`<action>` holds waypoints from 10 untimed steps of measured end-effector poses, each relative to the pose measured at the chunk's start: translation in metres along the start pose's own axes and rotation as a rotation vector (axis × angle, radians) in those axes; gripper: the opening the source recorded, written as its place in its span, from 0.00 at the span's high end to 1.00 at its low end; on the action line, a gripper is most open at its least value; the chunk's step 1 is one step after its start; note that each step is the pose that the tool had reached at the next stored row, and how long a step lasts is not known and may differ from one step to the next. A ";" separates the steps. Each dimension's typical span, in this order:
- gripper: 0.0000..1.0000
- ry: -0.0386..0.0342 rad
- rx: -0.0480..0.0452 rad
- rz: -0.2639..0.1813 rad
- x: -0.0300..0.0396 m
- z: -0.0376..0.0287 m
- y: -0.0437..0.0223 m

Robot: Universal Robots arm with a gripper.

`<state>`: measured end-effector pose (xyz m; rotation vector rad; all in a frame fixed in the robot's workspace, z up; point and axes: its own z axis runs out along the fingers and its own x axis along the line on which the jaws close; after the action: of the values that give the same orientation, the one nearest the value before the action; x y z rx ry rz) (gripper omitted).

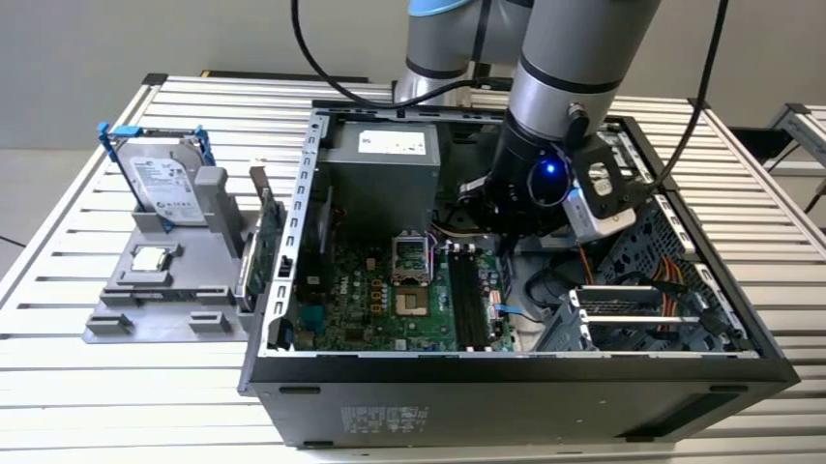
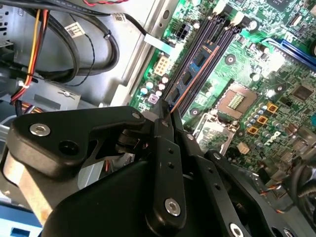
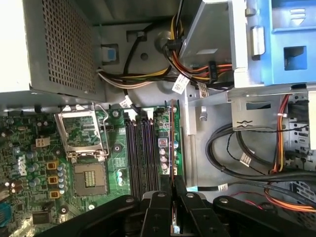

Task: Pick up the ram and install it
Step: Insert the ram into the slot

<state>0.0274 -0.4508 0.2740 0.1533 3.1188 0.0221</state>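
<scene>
- Plainly, the ram (image 3: 171, 143) is pinched between the two black fingers of the tool (image 3: 173, 190), which is closed on one end of it; in the first wrist view it shows edge-on as a thin stick, in the second as a blue strip with dark chips and an orange-lit edge.
- It runs parallel to the row of long black slots (image 3: 143, 153), over the side of that row away from the processor socket (image 3: 90, 177).
- Whether its lower edge touches a slot I cannot tell.
- In the second wrist view the ram (image 2: 195, 79) reaches out from the fingertips along the slots, its far end near their white end clips.
- Slots and socket sit on a green board (image 3: 114, 153) on the floor of an open computer case (image 1: 516, 406).
- Beyond the socket stands a grey metal box (image 3: 59, 44) with a perforated wall, and a bundle of cables (image 3: 148, 74) leaves it.
- In the exterior view the arm (image 1: 568, 58) reaches down into the case from above.
- The case stands on a slatted desk (image 1: 130, 387).
- On the exterior view's left, beside the case, a grey holder (image 1: 142, 309) carries an upright hard drive (image 1: 168, 184).
</scene>
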 end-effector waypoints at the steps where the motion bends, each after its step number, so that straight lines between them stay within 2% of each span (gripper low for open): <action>1: 1.00 0.0002 0.0001 0.000 0.0000 0.0010 0.0000; 10: 1.00 0.0019 0.0005 0.000 0.0003 0.0095 -0.0001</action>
<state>0.0273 -0.4507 0.2645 0.1535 3.1207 0.0215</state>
